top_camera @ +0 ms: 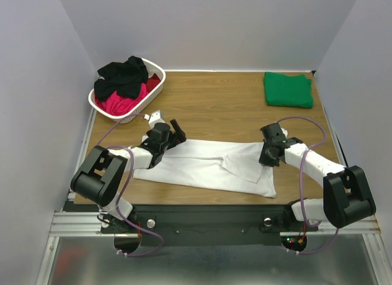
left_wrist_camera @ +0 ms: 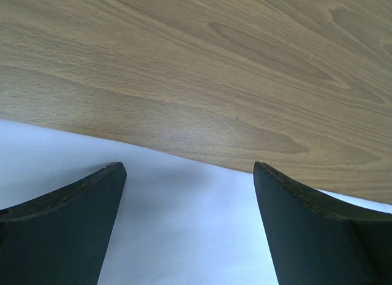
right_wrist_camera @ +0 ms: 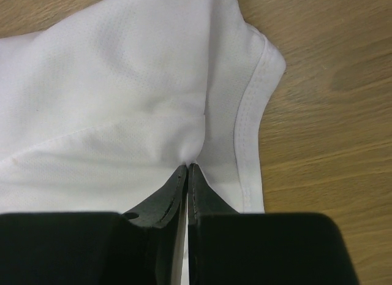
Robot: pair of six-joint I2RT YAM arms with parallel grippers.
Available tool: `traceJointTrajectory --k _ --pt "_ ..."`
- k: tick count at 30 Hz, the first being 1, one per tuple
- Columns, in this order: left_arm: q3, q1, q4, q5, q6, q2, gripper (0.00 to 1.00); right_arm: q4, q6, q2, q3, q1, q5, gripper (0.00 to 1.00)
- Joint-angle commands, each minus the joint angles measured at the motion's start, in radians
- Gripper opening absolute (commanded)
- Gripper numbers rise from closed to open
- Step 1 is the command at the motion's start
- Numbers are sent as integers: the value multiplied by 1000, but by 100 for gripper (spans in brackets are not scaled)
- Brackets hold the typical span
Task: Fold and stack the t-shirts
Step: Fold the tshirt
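A white t-shirt (top_camera: 208, 165) is seen spread along the near side of the bench (top_camera: 226, 107), a tuck of its cloth pinched in the closed right hand (right_wrist_camera: 187, 170). The left hand (left_wrist_camera: 190, 168) is held wide over the shirt's edge. A clean fold is likelier if that edge is gripped too and both sides are lifted evenly.

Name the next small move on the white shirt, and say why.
Probably close the left gripper on the cloth: it stands open over the edge of the white t-shirt, while the right gripper is shut on a pinch of it.
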Motion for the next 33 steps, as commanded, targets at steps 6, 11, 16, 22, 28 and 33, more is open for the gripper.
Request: traceJointTrajectory --k 6,11,16,22,28,33 --pt "-22 33 -66 0 23 -7 98 -16 8 -2 5 10 50 9" --pt "-29 41 -60 8 27 -8 98 -23 18 -2 7 11 65 9" --pt "-32 44 -60 9 27 -14 98 -42 42 4 10 31 97 11" --pt "-27 47 -60 8 28 -22 98 -83 74 11 20 79 114 11" --pt "-19 47 -60 20 28 -14 98 -102 96 12 23 99 120 17" --pt "-12 47 -61 18 36 -43 98 -123 81 -18 55 102 126 59"
